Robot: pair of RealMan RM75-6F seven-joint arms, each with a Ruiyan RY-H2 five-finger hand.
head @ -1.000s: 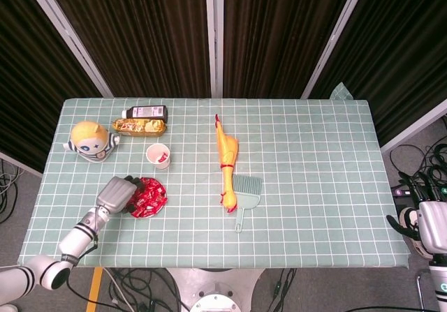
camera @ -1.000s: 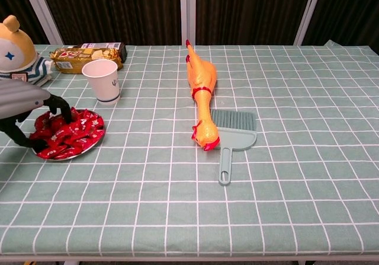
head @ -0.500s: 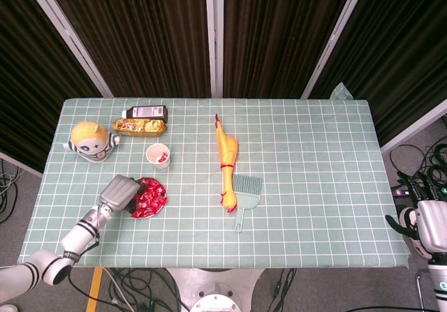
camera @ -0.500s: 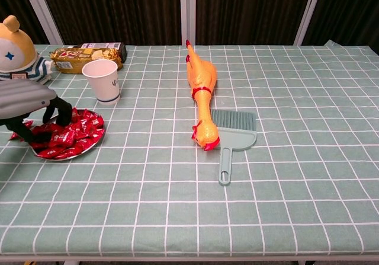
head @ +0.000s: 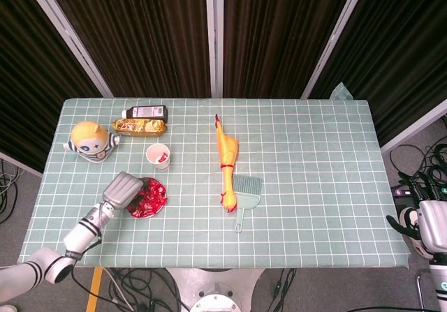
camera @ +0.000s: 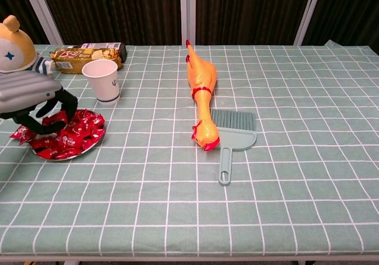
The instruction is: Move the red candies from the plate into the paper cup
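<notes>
Head view: left hand (head: 122,189) over plate (head: 158,205) w/ red candies (head: 150,199), paper cup (head: 158,155) at plate's 12 o'clock, right hand (head: 427,226) off table at 3 o'clock, grip can't tell; chest view: left hand's fingers (camera: 66,104) curled down into candies, holding one or not, can't tell.

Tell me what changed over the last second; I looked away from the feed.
The left hand is still down in the plate of red candies, fingers closed on some of them, and one now lies off the plate's left edge. Paper cup, rubber chicken and brush stayed put; the right hand stayed off the table.
</notes>
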